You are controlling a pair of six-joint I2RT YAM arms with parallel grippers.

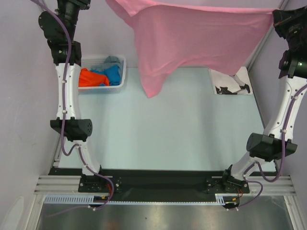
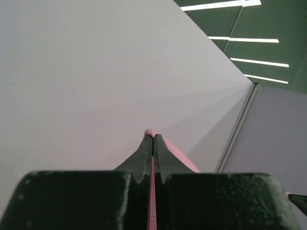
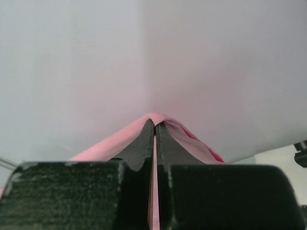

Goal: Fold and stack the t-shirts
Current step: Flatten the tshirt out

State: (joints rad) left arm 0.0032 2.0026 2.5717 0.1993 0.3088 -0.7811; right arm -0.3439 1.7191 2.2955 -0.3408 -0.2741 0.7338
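Observation:
A pink t-shirt (image 1: 201,38) hangs stretched high across the back of the table, its lower corner dangling at the left middle. Both arms are raised to the top of the overhead view, where my left gripper is cut off by the frame's edge. In the left wrist view my left gripper (image 2: 153,136) is shut on a pinch of pink t-shirt (image 2: 182,155). In the right wrist view my right gripper (image 3: 155,123) is shut on pink t-shirt (image 3: 115,141) too. Orange, blue and grey t-shirts (image 1: 100,75) lie in the basket. A white t-shirt with black print (image 1: 230,82) lies folded at the back right.
The white lattice basket (image 1: 122,76) stands at the back left beside the left arm. Grey walls close in the table on both sides. The light blue tabletop (image 1: 168,139) spreads between the arms' bases.

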